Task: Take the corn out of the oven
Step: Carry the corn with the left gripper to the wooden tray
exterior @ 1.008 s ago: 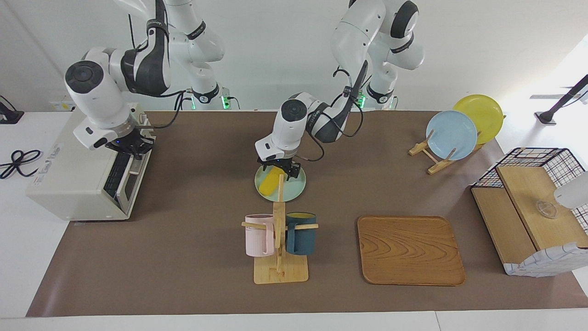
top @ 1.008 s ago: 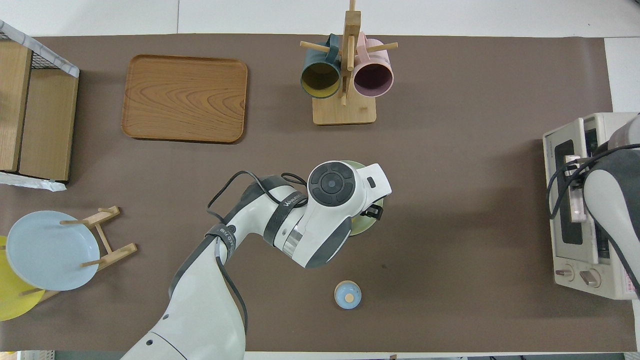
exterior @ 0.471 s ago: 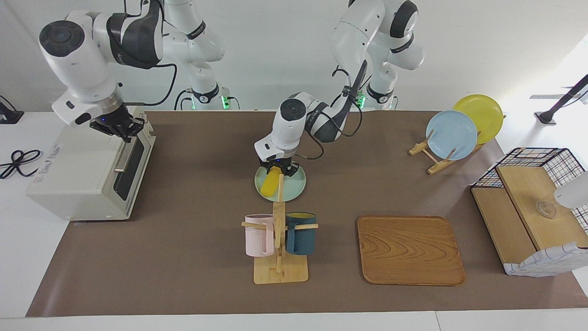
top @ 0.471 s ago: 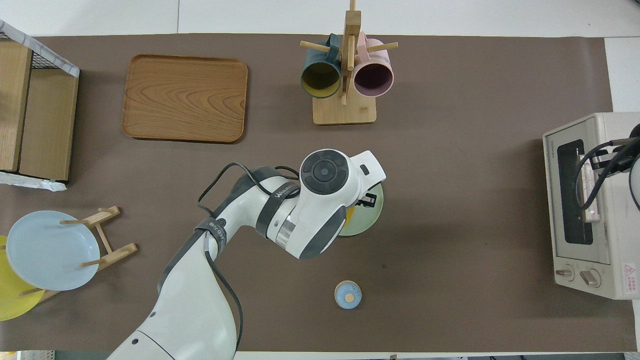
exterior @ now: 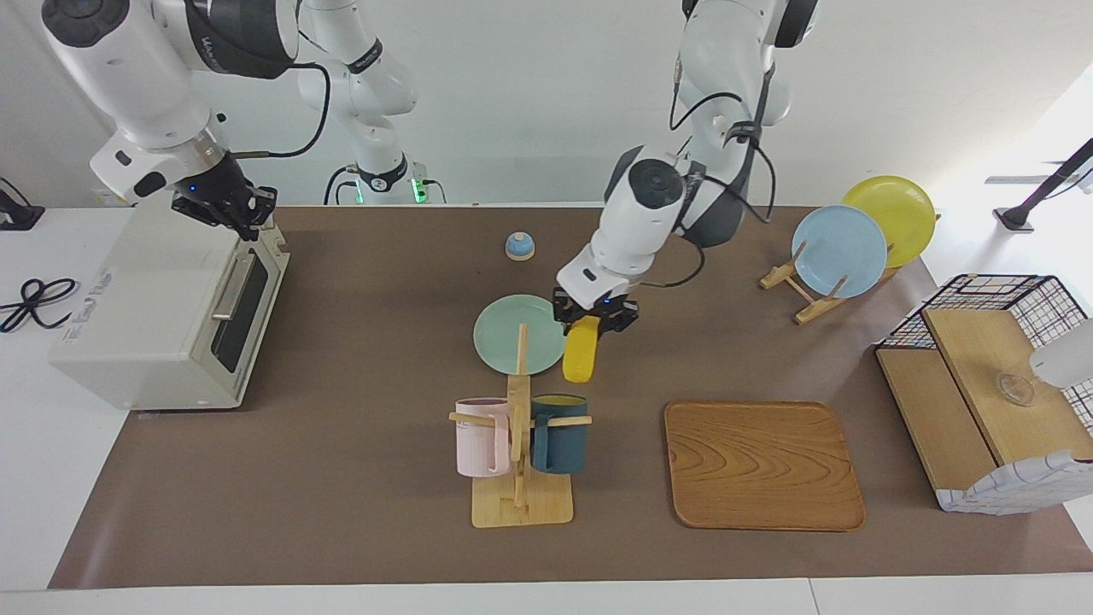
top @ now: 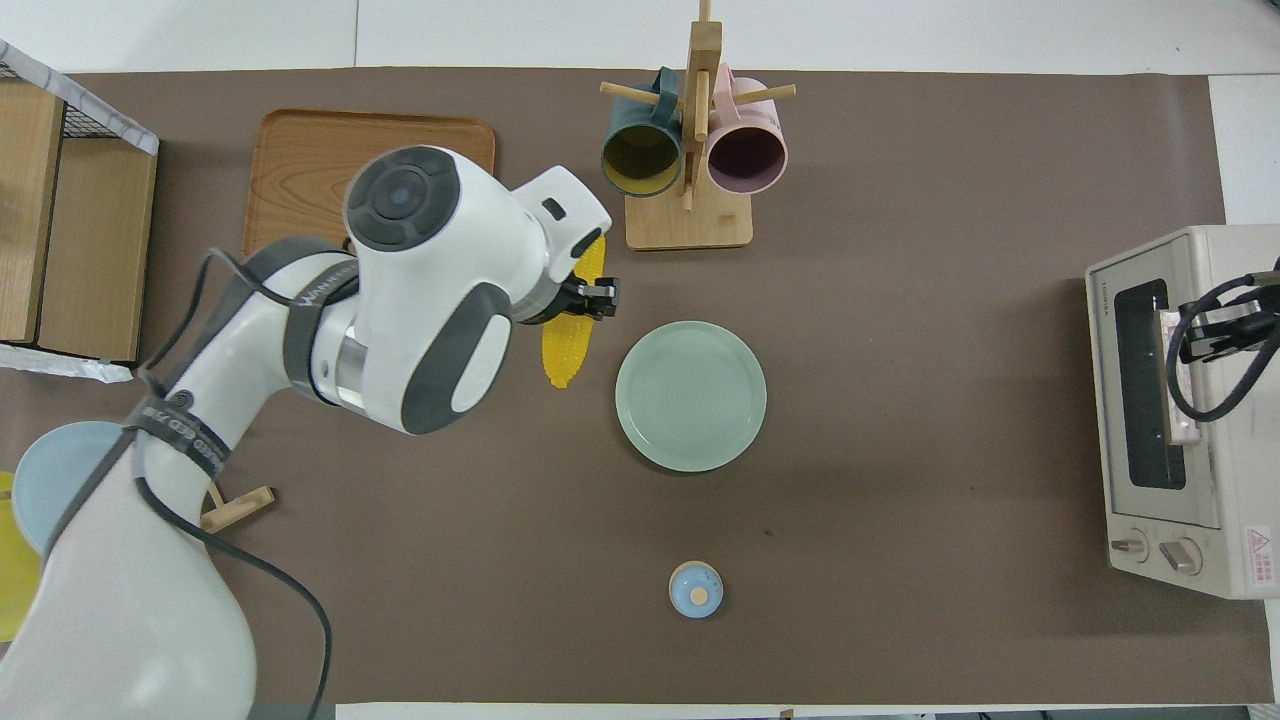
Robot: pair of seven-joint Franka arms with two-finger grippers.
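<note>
The yellow corn (exterior: 580, 359) is held about level with my left gripper (exterior: 595, 323) shut on its middle. It is off the table, over the brown mat beside the green plate (exterior: 519, 335), toward the left arm's end. From overhead the corn (top: 566, 345) shows past the left wrist. The cream-white oven (exterior: 137, 325) stands at the right arm's end with its dark glass door (exterior: 243, 312) closed. My right gripper (exterior: 229, 212) is raised just over the door's top edge and holds nothing that I can see.
A mug rack (exterior: 521, 453) with a pink and a dark blue mug stands farther from the robots than the plate. A wooden tray (exterior: 762, 465), a small blue bell (exterior: 519, 246), a stand with a blue and a yellow plate (exterior: 841, 250) and a wire-and-wood basket box (exterior: 990, 384) share the mat.
The left gripper closed on the corn on the green plate, lifted it and carried it off toward the left arm's end. The oven door went shut and the right gripper rose from it.
</note>
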